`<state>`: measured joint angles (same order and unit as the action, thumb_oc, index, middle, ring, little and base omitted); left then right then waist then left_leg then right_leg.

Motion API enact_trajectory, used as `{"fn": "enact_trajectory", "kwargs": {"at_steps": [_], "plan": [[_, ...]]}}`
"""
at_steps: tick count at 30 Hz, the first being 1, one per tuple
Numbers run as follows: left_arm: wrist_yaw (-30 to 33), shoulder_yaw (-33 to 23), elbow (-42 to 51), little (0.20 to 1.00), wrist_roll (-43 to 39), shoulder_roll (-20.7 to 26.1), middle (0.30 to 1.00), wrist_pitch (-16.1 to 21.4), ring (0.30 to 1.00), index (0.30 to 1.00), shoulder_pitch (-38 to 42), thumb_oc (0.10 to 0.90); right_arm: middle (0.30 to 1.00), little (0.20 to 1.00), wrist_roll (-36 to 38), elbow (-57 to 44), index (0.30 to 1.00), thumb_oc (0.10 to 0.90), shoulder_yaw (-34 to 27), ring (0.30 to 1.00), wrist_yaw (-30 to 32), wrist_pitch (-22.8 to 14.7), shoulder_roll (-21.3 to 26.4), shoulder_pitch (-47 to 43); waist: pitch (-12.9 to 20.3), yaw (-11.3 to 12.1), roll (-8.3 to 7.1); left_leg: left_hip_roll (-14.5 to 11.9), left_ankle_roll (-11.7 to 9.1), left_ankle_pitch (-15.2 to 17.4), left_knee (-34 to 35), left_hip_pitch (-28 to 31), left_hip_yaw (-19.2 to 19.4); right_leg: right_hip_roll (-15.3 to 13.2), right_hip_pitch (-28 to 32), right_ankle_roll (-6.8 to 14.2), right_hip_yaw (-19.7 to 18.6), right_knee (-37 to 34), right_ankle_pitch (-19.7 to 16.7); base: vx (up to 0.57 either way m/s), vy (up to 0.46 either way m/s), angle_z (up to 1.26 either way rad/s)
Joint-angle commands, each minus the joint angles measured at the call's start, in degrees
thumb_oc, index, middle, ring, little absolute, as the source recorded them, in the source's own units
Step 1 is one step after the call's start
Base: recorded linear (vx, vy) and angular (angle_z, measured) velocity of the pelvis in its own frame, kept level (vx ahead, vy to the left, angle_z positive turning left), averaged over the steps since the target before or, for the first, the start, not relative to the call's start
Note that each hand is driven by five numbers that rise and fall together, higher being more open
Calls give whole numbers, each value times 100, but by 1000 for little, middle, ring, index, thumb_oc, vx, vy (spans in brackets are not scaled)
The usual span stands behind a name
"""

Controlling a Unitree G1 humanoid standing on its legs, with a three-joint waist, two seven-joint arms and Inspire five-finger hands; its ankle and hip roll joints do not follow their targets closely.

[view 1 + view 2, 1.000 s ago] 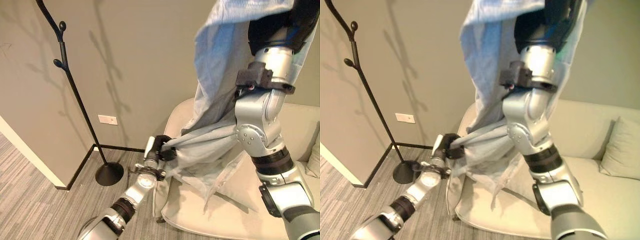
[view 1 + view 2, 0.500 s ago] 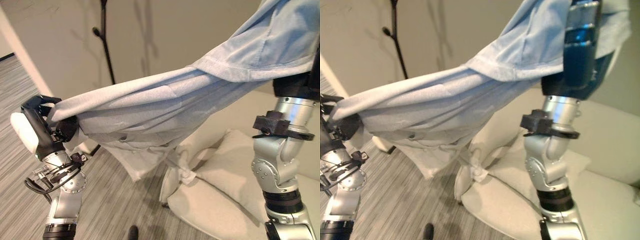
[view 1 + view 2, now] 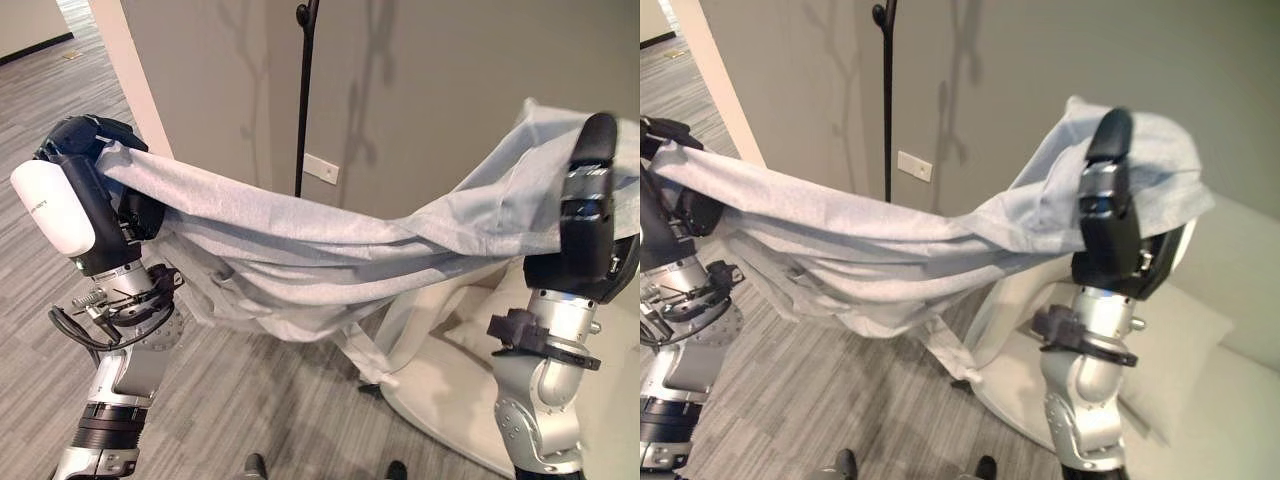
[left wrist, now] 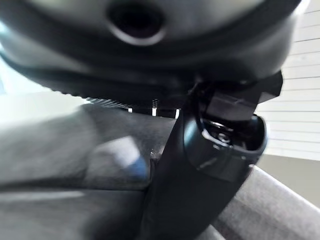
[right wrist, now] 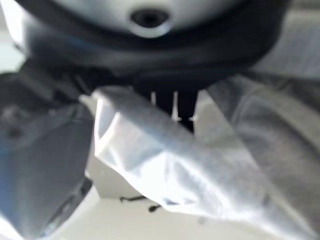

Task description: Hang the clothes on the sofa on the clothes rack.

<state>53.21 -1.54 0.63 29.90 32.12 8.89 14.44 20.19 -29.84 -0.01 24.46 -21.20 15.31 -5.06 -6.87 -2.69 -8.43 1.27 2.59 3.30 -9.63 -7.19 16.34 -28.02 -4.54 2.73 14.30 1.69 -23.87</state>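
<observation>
Since 1 s ago the garment (image 3: 300, 250) had come clear off the sofa (image 3: 450, 390) and the whole view had swung w/ the robot's turn; rack pole (image 3: 303, 100) now sat directly behind the cloth's middle rather than off to one side. Judged: lift phase done, approach to rack underway, hanging not yet started. Garment was stretched in a sagging span in front of the pole, one end bunched in the left hand (image 3: 105, 185), fingers curled round it, the other end draped over the raised right hand (image 3: 590, 200), on the sofa side of the pole. Right hand's fingers closed on the cloth, one in plain view in front of it. Loose tail hung down below the span, nr the sofa's front edge
</observation>
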Motion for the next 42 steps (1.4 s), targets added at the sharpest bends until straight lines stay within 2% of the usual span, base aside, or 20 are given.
{"fn": "enact_trajectory", "kwargs": {"at_steps": [1, 5, 8, 9, 11, 14, 15, 16, 17, 18, 19, 22, 23, 25, 26, 28, 29, 30, 35, 42], "plan": [[226, -56, 573, 300, 373, 90, 300, 457, 300, 300, 483, 400, 300, 300, -481, -191, 300, 400, -310, 300, 67, -472, 717, -385, 541, -124, 434, -334, -129, 52, 1372, 930, -455, 980, 24, 574, -321, 726, 1748, 124, 345, -18], [33, 33, 450, 300, 295, 93, 300, 406, 300, 300, 578, 400, 300, 300, -435, -151, 300, 400, -346, 300, 28, -532, 889, -369, 508, -180, 458, -283, -94, 150, 1463, 1194, -188, 1740, -209, 400, -144, 960, 2368, 132, 150, -16], [-53, -110, 458, 300, 184, -36, 300, 476, 300, 300, 461, 400, 300, 300, -514, -24, 300, 400, -287, 300, 74, -533, 936, -517, 512, -172, 428, -225, -140, 316, 1463, 1394, -54, 2315, -363, 454, -241, 543, 2287, 233, 24, -36], [-3, -103, 401, 300, 94, -110, 300, 557, 300, 300, 479, 400, 300, 300, -608, 32, 300, 400, -252, 300, 120, -495, 972, -588, 489, -225, 416, -212, -153, 376, 1463, 1481, -83, 2490, -535, 506, -462, 356, 2169, 261, -22, -31], [28, -1, 329, 300, 119, -132, 300, 565, 300, 300, 608, 400, 300, 300, -782, 82, 300, 400, -237, 300, 212, -459, 1040, -667, 532, -286, 386, -189, -166, 488, 1463, 1667, -119, 2581, -525, 520, -743, 103, 2016, 427, -136, 5], [87, -82, 187, 300, 192, -26, 300, 505, 300, 300, 770, 400, 300, 300, -912, 211, 300, 400, -244, 300, 138, -430, 1164, -739, 792, -295, 401, -351, -277, 652, 1346, 1993, -65, 2703, -242, 386, -807, 133, 2169, 465, -204, 40], [138, -110, 78, 300, 220, 45, 300, 443, 300, 300, 844, 400, 300, 300, -927, 271, 300, 400, -229, 300, 102, -417, 1243, -803, 833, -293, 422, -413, -322, 692, 1186, 2003, -40, 2725, -141, 359, -780, 94, 2208, 414, -238, 26], [237, -138, -159, 300, 218, 211, 300, 330, 300, 300, 1103, 400, 300, 300, -898, 438, 300, 400, -136, 300, 39, -405, 1437, -966, 862, -267, 460, -569, -444, 541, 533, 1863, -40, 2820, 114, 290, -763, -106, 2248, 284, -203, 11], [246, -134, -177, 300, 217, 218, 300, 333, 300, 300, 1126, 400, 300, 300, -893, 457, 300, 400, -135, 300, 40, -414, 1440, -989, 850, -265, 442, -568, -453, 537, 482, 1824, -38, 2814, 115, 273, -765, -143, 2209, 315, -332, 6], [349, -206, -365, 300, 273, 489, 300, 238, 300, 300, 1292, 400, 300, 300, -749, 623, 300, 400, -65, 300, -65, -452, 1658, -1169, 808, -173, 379, -820, -584, 164, -649, 1364, -73, 2863, 405, 157, -711, -418, 2214, 164, -270, -8], [374, -227, -417, 300, 269, 584, 300, 223, 300, 300, 1328, 400, 300, 300, -694, 715, 300, 400, -26, 300, -80, -462, 1742, -1235, 786, -125, 322, -898, -610, -56, -1072, 1162, -70, 2846, 508, 93, -675, -509, 2213, 282, -299, -13], [421, -295, -466, 300, 317, 820, 300, 158, 300, 300, 1409, 400, 300, 300, -436, 853, 300, 400, 40, 300, -181, -501, 1856, -1326, 773, -122, 305, -1201, -697, -249, -1451, 965, 52, 2864, 713, 46, -601, -669, 2307, 163, -128, -15], [438, -392, -500, 300, 374, 1009, 300, 17, 300, 300, 1368, 400, 300, 300, 439, 933, 300, 400, 190, 300, -561, -659, 1845, -1360, 783, -56, 259, -1263, -692, -95, -1274, 820, 306, 2777, 822, 62, -567, -669, 2400, 112, -57, -9], [435, -533, -480, 300, 314, 1137, 300, -64, 300, 300, 1182, 400, 300, 300, 1424, 1095, 300, 400, 420, 300, -889, -779, 1821, -1529, 786, 99, 123, -919, -560, 45, -640, 509, 166, 2618, 843, 63, -584, -669, 2383, 139, -3, -24], [423, -592, -556, 300, 254, 1301, 300, -86, 300, 300, 1122, 400, 300, 300, 1729, 1238, 300, 400, 423, 300, -952, -765, 1929, -1692, 783, 206, 156, -706, -681, -238, 268, 389, -360, 2649, 951, 75, -633, -669, 2447, 190, 43, -51], [468, -543, -648, 300, 251, 1505, 300, -56, 300, 300, 1225, 400, 300, 300, 1813, 1381, 300, 400, 402, 300, -884, -809, 2067, -1911, 724, 244, 176, -684, -752, -753, 993, 255, -888, 2687, 1033, 8, -657, -636, 2536, 222, 57, -72], [494, -649, -676, 300, 307, 1887, 300, -144, 300, 300, 1188, 400, 300, 300, 1795, 1496, 300, 400, 408, 300, -806, -834, 2273, -2191, 745, 298, 242, -833, -893, -973, 1463, 310, -1349, 2743, 1124, -29, -792, -414, 2756, 303, 121, -84], [473, -704, -711, 300, 341, 2034, 300, -181, 300, 300, 1177, 400, 300, 300, 1745, 1528, 300, 400, 441, 300, -789, -811, 2425, -2319, 781, 316, 265, -925, -947, -974, 1463, 336, -1439, 2753, 1185, -32, -844, -376, 2824, 273, 119, -82], [387, -740, -857, 300, 433, 2397, 300, -262, 300, 300, 1238, 400, 300, 300, 1487, 1535, 300, 400, 252, 300, -697, -790, 2835, -2448, 959, 303, 346, -984, -1012, -926, 1463, 446, -1262, 2705, 1373, 25, -802, -488, 2886, 185, 140, -34], [354, -952, -1325, 300, 709, 3651, 300, -540, 300, 300, 1112, 400, 300, 300, 995, 1830, 300, 400, -120, 300, -262, -836, 3489, -2827, 1201, 355, 454, -673, -868, -684, 1463, 683, -1035, 2336, 1469, 304, -752, -637, 2757, 179, 219, 25]]}}
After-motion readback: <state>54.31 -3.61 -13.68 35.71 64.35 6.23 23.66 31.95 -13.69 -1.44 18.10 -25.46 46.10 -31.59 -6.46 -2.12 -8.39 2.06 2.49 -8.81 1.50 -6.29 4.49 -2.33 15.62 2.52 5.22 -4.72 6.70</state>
